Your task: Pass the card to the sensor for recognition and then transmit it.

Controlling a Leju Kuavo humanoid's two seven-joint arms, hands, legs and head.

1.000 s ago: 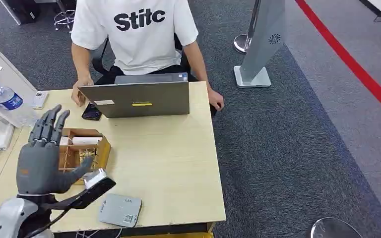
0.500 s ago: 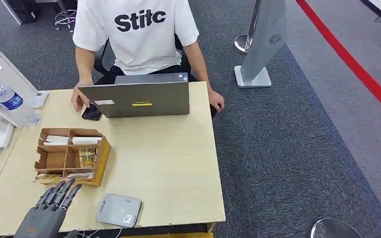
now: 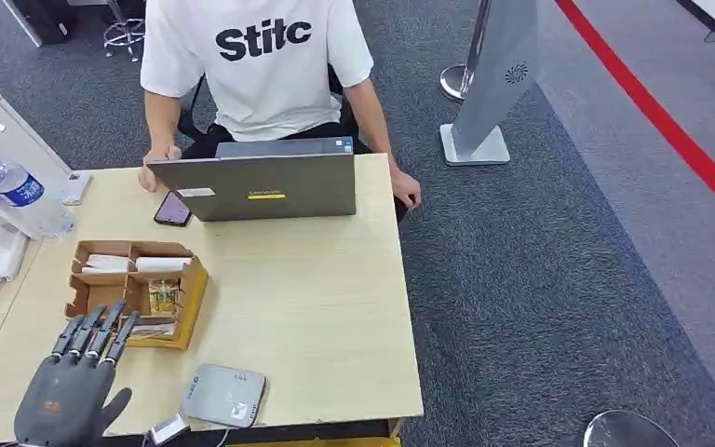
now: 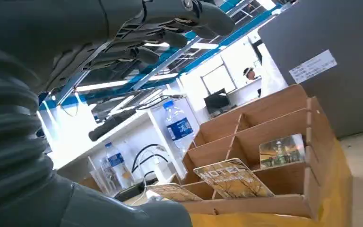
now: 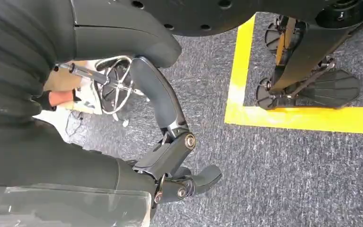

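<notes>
Left hand (image 3: 67, 396), fingers spread and empty, is held at the table's (image 3: 317, 307) near-left edge beside the box (image 3: 135, 293); right hand (image 5: 170, 161) hangs empty, fingers loosely apart.

Left hand (image 3: 63, 400) empty, fingers (image 3: 102, 331) straight and apart.

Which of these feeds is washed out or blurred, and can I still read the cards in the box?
Left wrist view: windows and ceiling lights behind the water bottle blow out white, but the hotel card in the cardboard box stays sharp and readable. Head view: evenly lit, no glare; the cards are too small to read. Right wrist view: carpet sharp, right hand close and dark.
</notes>
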